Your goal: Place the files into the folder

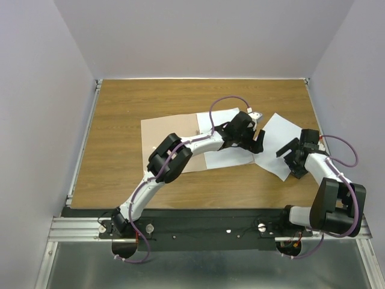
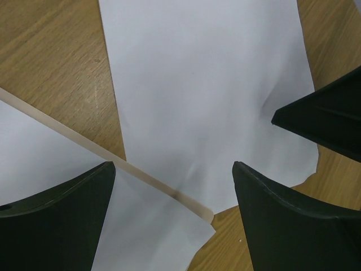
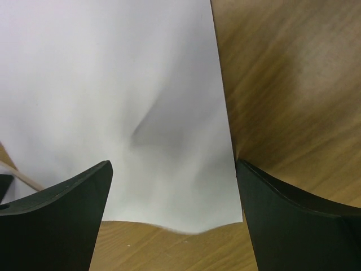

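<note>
l pincer (image 2: 172, 166), r pincer (image 3: 172, 165) spread wide over white sheet (image 3: 141, 84).

Your left arm (image 1: 201, 143) and right arm (image 1: 316, 164) share one build: white tube links joined by chunky black housings. Behind each set of jaws a purple cable (image 1: 221, 101) arcs clear of the wrist and runs back along the links. The left gripper (image 1: 258, 129) and right gripper (image 1: 291, 159) are black throughout. From your wrist cameras, the fingers (image 2: 56, 226) read as matte black wedges with curved inner edges, broad at the root and narrowing toward the tips.
</note>
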`<action>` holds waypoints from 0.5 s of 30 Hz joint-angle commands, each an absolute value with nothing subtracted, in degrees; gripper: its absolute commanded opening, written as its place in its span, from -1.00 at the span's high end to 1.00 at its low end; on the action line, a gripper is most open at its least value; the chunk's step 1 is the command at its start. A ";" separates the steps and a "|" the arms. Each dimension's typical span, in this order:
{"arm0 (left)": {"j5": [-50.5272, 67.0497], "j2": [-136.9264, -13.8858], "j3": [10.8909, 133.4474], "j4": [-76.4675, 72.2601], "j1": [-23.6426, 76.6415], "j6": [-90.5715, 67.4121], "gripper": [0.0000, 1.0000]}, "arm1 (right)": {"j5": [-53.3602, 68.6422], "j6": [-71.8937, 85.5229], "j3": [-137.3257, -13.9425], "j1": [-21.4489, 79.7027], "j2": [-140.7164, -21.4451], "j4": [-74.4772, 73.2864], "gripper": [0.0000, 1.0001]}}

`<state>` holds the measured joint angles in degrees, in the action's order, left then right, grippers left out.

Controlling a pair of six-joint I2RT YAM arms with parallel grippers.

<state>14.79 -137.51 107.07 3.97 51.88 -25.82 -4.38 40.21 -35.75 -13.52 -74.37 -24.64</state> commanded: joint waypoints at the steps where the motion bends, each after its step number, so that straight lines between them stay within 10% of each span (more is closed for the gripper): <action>1: 17.49 -140.89 107.23 6.33 52.47 -26.72 -0.89 | 5.17 39.99 -31.56 -13.89 -77.35 -18.20 -0.96; 15: 16.17 -141.15 104.94 6.85 52.38 -27.16 -0.89 | 10.47 38.76 -28.92 -14.06 -70.31 -10.55 -0.85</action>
